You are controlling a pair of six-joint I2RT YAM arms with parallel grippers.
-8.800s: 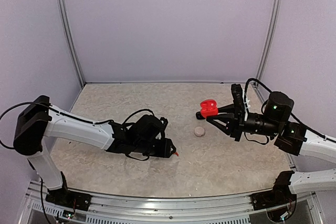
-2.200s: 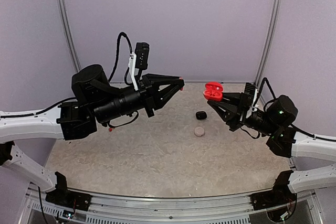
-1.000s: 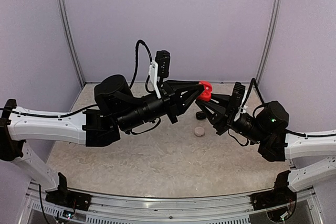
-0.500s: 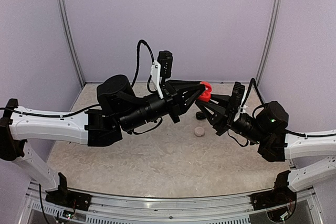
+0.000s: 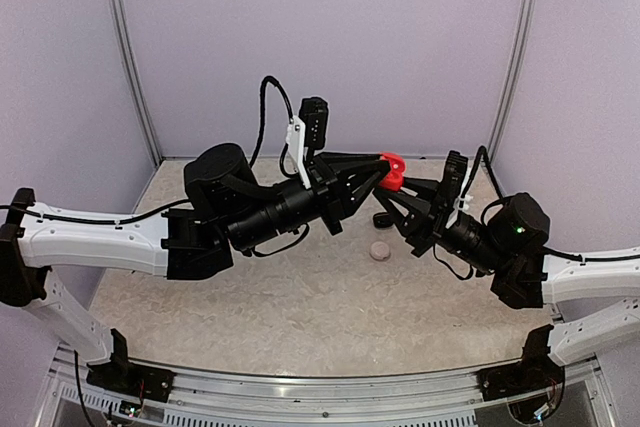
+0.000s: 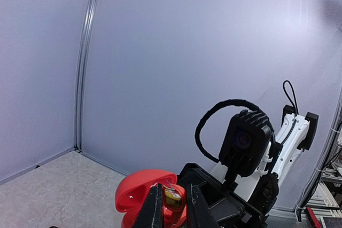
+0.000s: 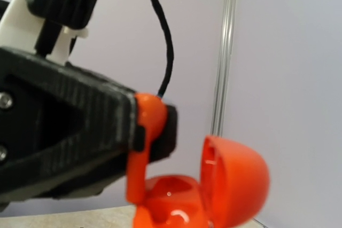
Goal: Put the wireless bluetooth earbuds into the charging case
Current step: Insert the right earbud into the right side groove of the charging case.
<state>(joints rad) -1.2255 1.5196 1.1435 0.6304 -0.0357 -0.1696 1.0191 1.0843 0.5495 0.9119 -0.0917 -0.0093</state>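
My right gripper (image 5: 400, 194) is shut on an open red charging case (image 5: 393, 173) and holds it in the air over the back of the table. My left gripper (image 5: 377, 171) is shut on a red-orange earbud (image 6: 172, 198) and meets the case from the left. In the left wrist view the earbud sits between my fingers (image 6: 154, 207) right at the case's open lower half (image 6: 140, 193). In the right wrist view the earbud (image 7: 143, 143) hangs stem-down into the case's well (image 7: 176, 201), with the lid (image 7: 235, 177) upright to the right.
A small pale round case (image 5: 379, 250) lies on the speckled table (image 5: 300, 297) below the grippers. A black case (image 5: 382, 219) lies just behind it, partly hidden by my right gripper. Purple walls close the back and sides.
Both arms have risen from the table and come together. In the last second the left gripper has edged the earbud slightly closer into the case; the right gripper is moving very slightly.
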